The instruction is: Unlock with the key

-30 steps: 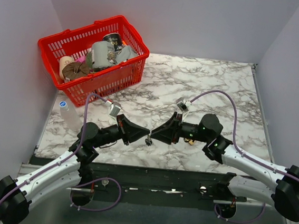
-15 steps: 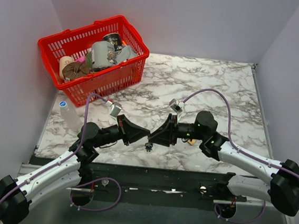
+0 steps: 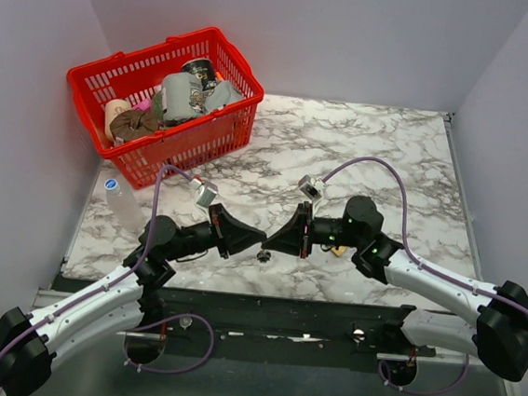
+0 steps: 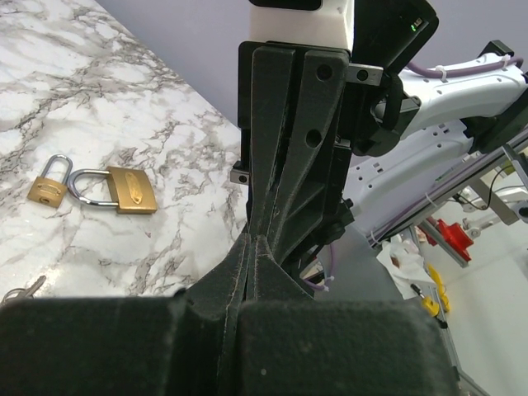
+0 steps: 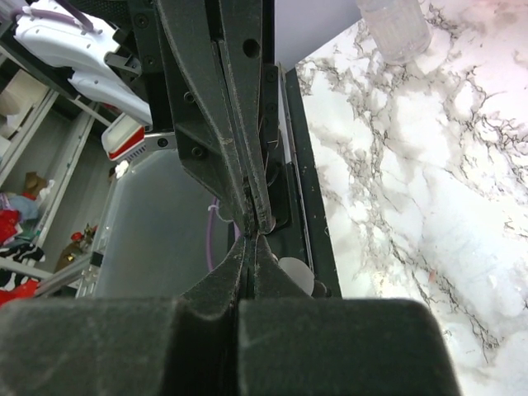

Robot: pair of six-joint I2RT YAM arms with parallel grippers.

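Note:
The small dark key (image 3: 263,253) hangs well above the marble where my two grippers meet tip to tip, near the table's front edge. My left gripper (image 3: 257,244) comes in from the left, shut on the key. My right gripper (image 3: 271,245) comes in from the right, also shut on it. In both wrist views the key is hidden between the pads. The left wrist view shows my left gripper (image 4: 254,241) shut, the right one facing it. In the right wrist view my right gripper (image 5: 254,237) is shut too. Two brass padlocks (image 4: 124,188) lie linked on the marble.
A red basket (image 3: 216,137) full of objects stands at the back left. A clear bottle (image 3: 119,198) lies at the table's left edge. The padlocks (image 3: 336,251) sit mostly hidden under my right arm. A bit of silver metal (image 4: 21,290) lies near the front edge.
My right gripper moved left up to the left gripper's tip and shut its jaws at the key. The left gripper stayed shut and barely moved.

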